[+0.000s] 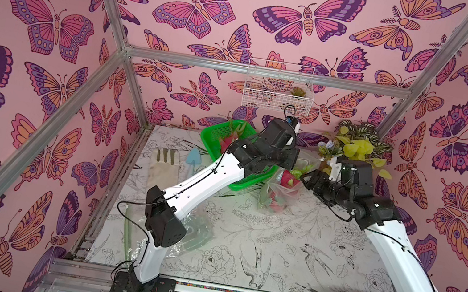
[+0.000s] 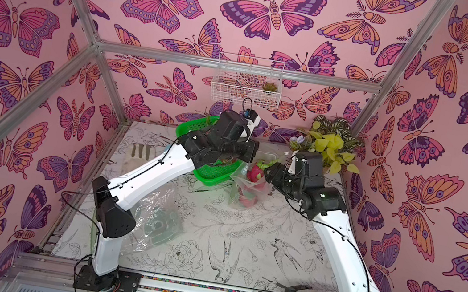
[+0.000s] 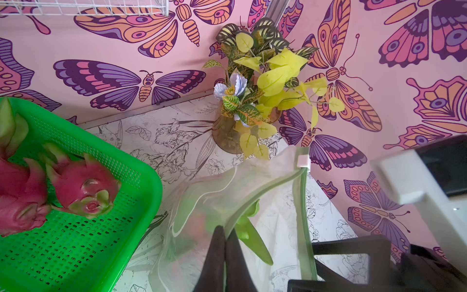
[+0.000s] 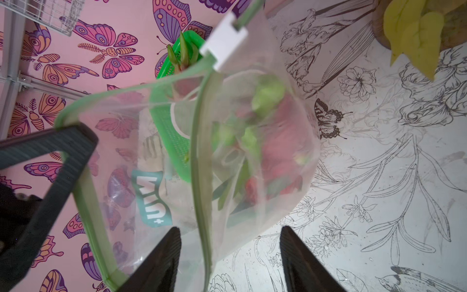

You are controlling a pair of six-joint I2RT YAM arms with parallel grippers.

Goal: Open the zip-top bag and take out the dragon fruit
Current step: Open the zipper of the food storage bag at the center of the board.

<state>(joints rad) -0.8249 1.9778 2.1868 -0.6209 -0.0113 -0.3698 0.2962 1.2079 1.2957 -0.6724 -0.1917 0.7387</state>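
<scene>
The clear zip-top bag (image 1: 278,190) (image 2: 248,188) hangs open just right of the green basket, its green zip rim spread and its white slider (image 3: 303,161) (image 4: 225,48) at one end. Pink dragon fruit (image 1: 290,178) (image 2: 255,172) (image 4: 283,131) with green scales lies inside it. My left gripper (image 3: 225,231) is shut on one side of the bag's rim and holds it up. My right gripper (image 4: 230,230) (image 1: 307,176) is open, its fingers straddling the other side of the rim. Two dragon fruits (image 3: 80,184) (image 3: 17,192) lie in the green basket (image 3: 141,177).
The green basket (image 1: 216,130) stands at the back under the left arm. A potted plant (image 1: 356,145) fills the back right corner, and a white wire basket (image 1: 278,89) hangs on the back wall. A glove (image 1: 164,167), a blue trowel (image 1: 192,157) and an empty plastic bag (image 1: 198,228) lie at the left.
</scene>
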